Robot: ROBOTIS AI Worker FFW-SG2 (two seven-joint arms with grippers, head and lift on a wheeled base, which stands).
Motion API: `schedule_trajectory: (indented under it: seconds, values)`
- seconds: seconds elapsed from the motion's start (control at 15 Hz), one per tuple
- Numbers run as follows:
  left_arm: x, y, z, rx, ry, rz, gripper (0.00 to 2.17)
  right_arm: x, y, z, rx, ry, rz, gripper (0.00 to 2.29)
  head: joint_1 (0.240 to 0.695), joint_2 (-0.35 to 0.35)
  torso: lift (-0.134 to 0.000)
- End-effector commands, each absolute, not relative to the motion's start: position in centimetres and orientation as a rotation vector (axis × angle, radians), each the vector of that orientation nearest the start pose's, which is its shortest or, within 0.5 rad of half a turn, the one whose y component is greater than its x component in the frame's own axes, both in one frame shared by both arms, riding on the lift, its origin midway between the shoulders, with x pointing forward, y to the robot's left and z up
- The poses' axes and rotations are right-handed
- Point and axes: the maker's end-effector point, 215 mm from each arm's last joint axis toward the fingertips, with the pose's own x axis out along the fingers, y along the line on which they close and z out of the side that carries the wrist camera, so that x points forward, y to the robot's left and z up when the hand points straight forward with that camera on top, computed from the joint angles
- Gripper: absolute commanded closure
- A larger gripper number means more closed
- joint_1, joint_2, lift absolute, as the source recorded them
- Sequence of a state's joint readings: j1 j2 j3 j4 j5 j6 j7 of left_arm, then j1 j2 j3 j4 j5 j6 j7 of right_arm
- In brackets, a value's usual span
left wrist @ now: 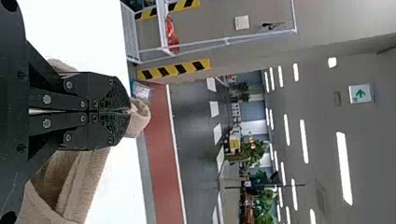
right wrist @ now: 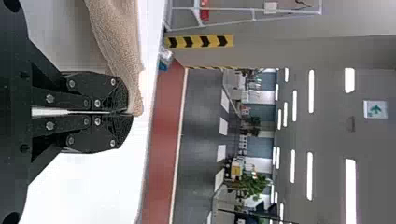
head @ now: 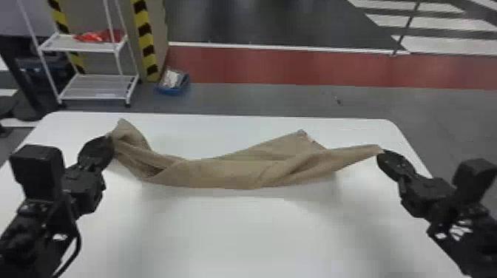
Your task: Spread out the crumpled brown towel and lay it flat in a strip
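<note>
Head view: brown towel [head: 229, 170] runs between both end effectors, each clenched on one end. Left end effector [head: 108, 146] has the bunched end, right end effector [head: 382, 152] the narrow, tapered one. Towel sags between them over the white worktop [head: 240, 233], lengthwise folds still in it. Can't tell if the middle touches down. One fold peaks just beyond the left end effector; a loose corner points away from the robot, nearer the right end effector than the left.

Left wrist view adds grip detail: fingers together, a rolled tuft of towel poking out past the tips, deep creased folds running back alongside and under that end effector.

Right wrist view: fingers pressed together on the towel's edge at the very tips, tiny bit sticking out past them. Cloth widens away from the tips toward the left end effector's side.

Background, well beyond both end effectors: head view has a white rack [head: 83, 46] with red stuff on its upper shelf, blue bin [head: 172, 89] on the floor beside a striped post. Wrist views also catch ceiling lights [left wrist: 344, 168], green exit sign [left wrist: 359, 94], plants [left wrist: 252, 151].
</note>
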State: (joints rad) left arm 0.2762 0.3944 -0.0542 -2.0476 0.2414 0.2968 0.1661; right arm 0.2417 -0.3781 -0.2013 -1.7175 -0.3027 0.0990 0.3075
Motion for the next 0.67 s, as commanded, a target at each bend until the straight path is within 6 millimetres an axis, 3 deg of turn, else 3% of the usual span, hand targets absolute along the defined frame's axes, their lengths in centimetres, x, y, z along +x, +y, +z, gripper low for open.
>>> schedule_trajectory:
  seconds: [0.0,0.07,0.13,0.33,0.47,0.6]
  values:
    - [51.1,26.8,-33.2,0.166,0.144,-0.053,1.38,45.9,-38.1,-40.9,-0.114,0.211,0.166,0.73,0.695,-0.097,-0.124]
    - [51.1,26.6,-33.3,0.165,0.146,-0.057,1.38,43.6,-38.7,-41.7,-0.104,0.232,0.155,0.35,0.695,-0.109,-0.124]
    - [51.1,26.4,-33.3,0.164,0.145,-0.06,1.38,41.4,-39.1,-42.0,-0.087,0.248,0.159,0.22,0.695,-0.119,-0.124]
    - [51.1,26.1,-33.1,0.169,0.14,-0.065,1.38,37.2,-39.3,-41.1,-0.024,0.262,0.201,0.2,0.695,-0.143,-0.124]
    - [51.3,26.0,-33.0,0.17,0.138,-0.067,1.38,37.8,-39.8,-39.6,0.017,0.246,0.198,0.2,0.695,-0.159,-0.124]
    - [51.5,25.6,-33.1,0.174,0.138,-0.074,1.38,41.7,-39.2,-37.3,0.051,0.202,0.191,0.2,0.695,-0.168,-0.124]
